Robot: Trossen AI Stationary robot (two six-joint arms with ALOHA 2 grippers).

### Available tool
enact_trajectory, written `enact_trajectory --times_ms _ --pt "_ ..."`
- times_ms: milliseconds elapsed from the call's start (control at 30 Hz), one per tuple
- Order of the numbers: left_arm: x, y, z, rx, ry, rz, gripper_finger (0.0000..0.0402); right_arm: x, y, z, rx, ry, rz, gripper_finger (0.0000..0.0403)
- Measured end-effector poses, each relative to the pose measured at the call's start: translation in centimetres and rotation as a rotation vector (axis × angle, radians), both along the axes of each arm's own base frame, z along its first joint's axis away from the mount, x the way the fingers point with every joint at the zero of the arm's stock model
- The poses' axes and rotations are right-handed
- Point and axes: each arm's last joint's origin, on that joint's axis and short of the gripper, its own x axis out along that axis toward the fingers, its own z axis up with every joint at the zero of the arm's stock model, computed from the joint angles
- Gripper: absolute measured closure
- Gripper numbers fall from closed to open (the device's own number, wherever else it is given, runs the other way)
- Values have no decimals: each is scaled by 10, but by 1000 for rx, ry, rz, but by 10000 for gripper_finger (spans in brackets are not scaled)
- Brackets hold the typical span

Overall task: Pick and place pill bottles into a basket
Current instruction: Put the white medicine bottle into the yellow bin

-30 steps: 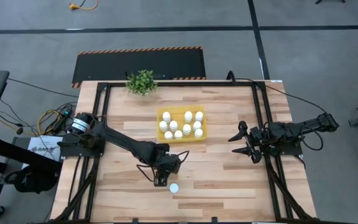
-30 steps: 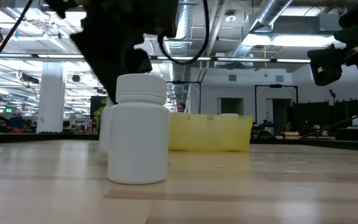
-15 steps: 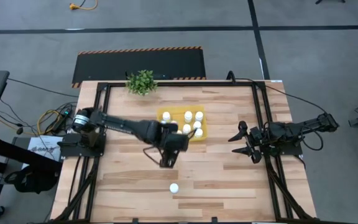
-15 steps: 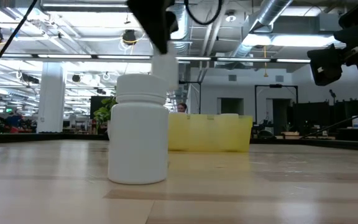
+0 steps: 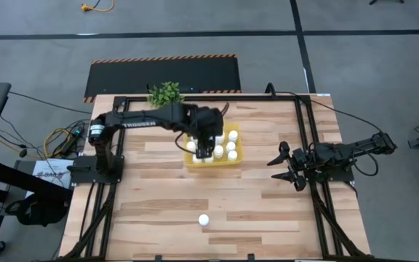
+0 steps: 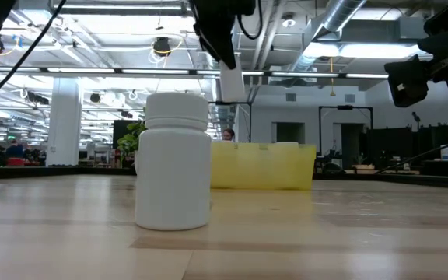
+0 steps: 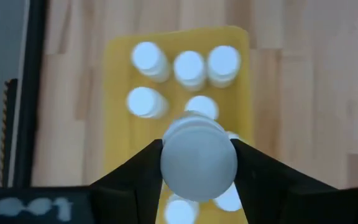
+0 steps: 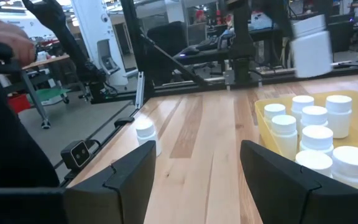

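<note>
My left gripper is shut on a white pill bottle above the yellow tray, which stands flat on the table. The held bottle also shows in the low view and in the right wrist view. Several white bottles stand upright in the tray. One more bottle stands alone near the table's near edge and fills the low view's foreground. My right gripper is open and empty at the table's right side. My left gripper pinches the bottle between its two fingers, at opposite sides of its upper part by the cap. The fingers come from above, pointing down. The bottle hangs roughly upright, cap up, lifted clear above the tray and the bottles in it.
A small green plant stands at the table's far edge, left of the tray. Black frame rails run along the table's sides. Bare wood lies between the tray and the lone bottle.
My left gripper, shut on a bottle, has risen from the table beside the lone bottle near the near edge. It has carried the bottle toward the far edge, until it hangs over the yellow tray. The bottle stood on the table then and is lifted clear now.
</note>
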Motion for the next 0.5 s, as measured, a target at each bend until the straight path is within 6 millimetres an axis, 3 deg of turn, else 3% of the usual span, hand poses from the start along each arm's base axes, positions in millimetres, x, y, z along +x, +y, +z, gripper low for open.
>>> enact_trajectory --times_ms 233,500 --pt "-5 35 -1 36 14 19 237 0 0 0 0 0 0 177" --pt "-9 60 -3 62 12 21 245 0 0 0 0 0 0 177"
